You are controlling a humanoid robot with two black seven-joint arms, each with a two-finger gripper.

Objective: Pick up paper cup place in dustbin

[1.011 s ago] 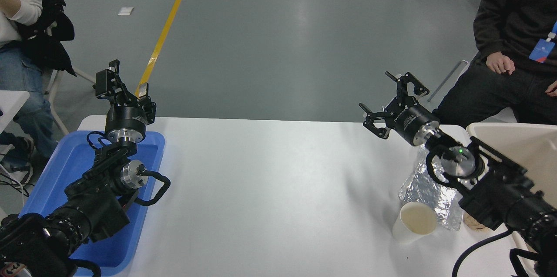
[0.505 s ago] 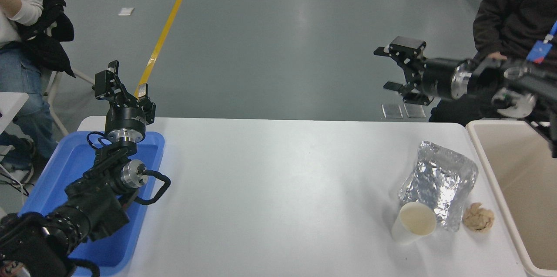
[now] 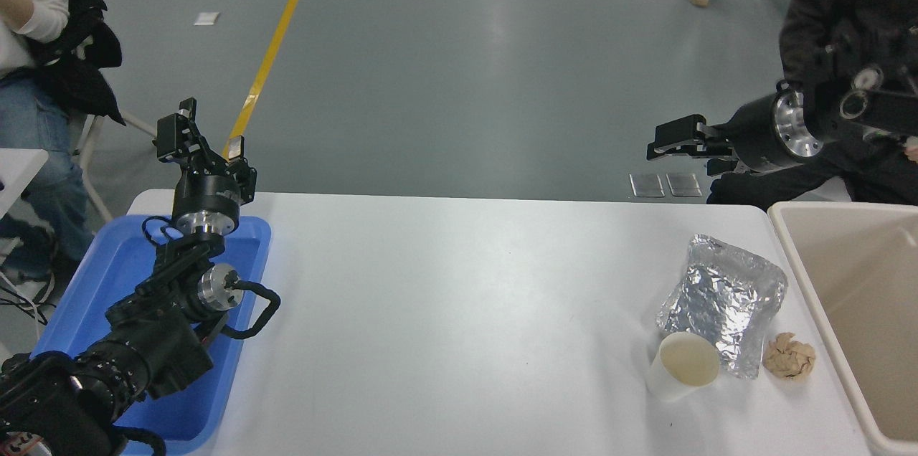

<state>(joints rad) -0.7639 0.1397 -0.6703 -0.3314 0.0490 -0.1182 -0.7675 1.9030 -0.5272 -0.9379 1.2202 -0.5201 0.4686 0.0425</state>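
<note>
The paper cup [image 3: 681, 367] is small and white with a cream inside. It stands upright near the table's front right, touching the foil's front edge. The beige dustbin [image 3: 795, 255] stands at the table's right edge, open at the top. My right gripper [image 3: 683, 153] is held high beyond the table's far edge, well behind the cup, pointing left. Its jaws are apart and it holds nothing. My left gripper [image 3: 211, 132] is parked over the blue tray at the far left, open and empty.
A crumpled sheet of silver foil [image 3: 724, 295] lies just behind the cup. A crumpled tan paper ball [image 3: 789, 358] lies between the foil and the bin. A shallow blue tray [image 3: 72, 298] sits at the left. People sit at the far left and far right.
My right arm has moved a little up and across, and its wrist has turned. The cup, the foil and the left arm have not moved.
</note>
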